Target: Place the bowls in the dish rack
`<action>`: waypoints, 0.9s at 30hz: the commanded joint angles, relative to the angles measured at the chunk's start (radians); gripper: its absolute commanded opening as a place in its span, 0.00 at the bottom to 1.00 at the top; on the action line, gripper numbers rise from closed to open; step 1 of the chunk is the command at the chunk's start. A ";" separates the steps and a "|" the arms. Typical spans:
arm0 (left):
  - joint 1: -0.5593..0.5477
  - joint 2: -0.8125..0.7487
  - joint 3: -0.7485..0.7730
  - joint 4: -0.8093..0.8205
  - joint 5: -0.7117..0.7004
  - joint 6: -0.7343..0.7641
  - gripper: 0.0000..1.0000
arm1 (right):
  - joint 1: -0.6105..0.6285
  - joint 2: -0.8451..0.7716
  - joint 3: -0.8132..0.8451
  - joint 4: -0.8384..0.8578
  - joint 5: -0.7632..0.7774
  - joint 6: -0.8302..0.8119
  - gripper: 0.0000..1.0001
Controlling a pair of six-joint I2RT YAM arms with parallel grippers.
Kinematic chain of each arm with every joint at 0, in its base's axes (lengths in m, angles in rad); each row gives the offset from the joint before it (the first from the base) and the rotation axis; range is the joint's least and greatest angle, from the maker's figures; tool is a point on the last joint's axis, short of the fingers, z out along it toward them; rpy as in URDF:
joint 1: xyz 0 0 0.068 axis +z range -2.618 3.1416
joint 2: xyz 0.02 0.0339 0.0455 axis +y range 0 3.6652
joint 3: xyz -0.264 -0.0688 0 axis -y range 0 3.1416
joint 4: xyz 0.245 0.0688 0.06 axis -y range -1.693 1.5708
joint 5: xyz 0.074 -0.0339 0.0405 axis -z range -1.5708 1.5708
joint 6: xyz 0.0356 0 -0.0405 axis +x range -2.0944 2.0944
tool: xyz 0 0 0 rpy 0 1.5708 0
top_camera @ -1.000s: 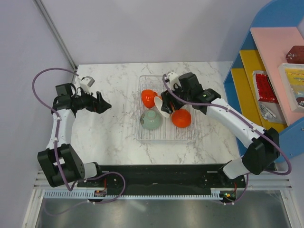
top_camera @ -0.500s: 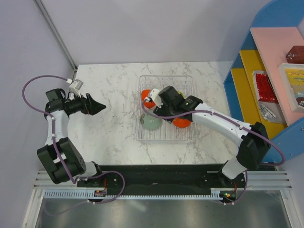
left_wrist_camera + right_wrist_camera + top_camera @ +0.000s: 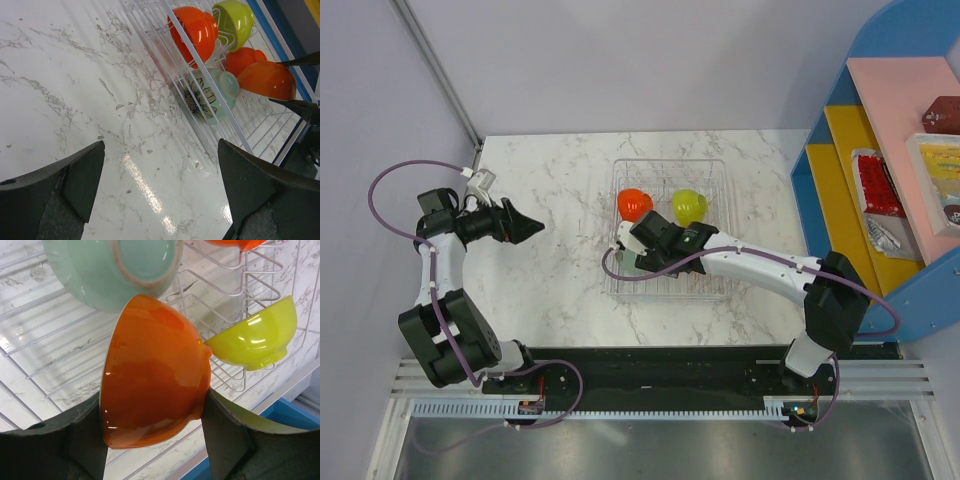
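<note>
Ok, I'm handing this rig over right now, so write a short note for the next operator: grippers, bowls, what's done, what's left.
Left gripper: open, empty, over the marble table left of the dish rack.
Right gripper: shut on an orange-outside bowl, held low over the rack ribs; cannot tell whether it touches them.
Done: red-orange bowl, lime-green bowl and mint bowl sit in the rack.
Left: seat the held bowl in the rack, probably beside the mint bowl, then release.

Two bowls (image 3: 634, 204) side by side in the dish rack (image 3: 712, 178)
</note>
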 commanded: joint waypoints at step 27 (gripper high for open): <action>0.002 -0.024 -0.010 0.030 0.038 -0.004 1.00 | 0.039 0.105 0.021 -0.055 0.097 -0.085 0.76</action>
